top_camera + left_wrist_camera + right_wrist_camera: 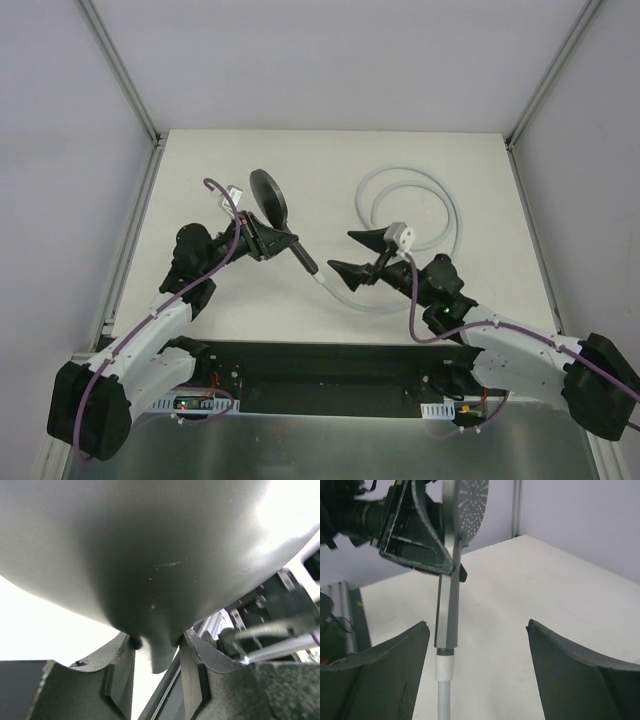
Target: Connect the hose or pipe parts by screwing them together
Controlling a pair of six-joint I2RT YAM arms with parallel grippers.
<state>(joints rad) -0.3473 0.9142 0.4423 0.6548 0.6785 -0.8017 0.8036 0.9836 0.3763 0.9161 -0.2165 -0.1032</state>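
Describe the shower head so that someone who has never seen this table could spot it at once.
Start at the white table and find the left gripper. Clamped there is the shower head: dark grey, with a round flat face and a straight handle, unlike the pale coiled hose meeting its handle's end.

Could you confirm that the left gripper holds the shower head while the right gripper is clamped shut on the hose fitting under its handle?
Not quite: the right gripper is open, its fingertips still short of the hose fitting, as the right wrist view shows. The left gripper does hold the shower head.
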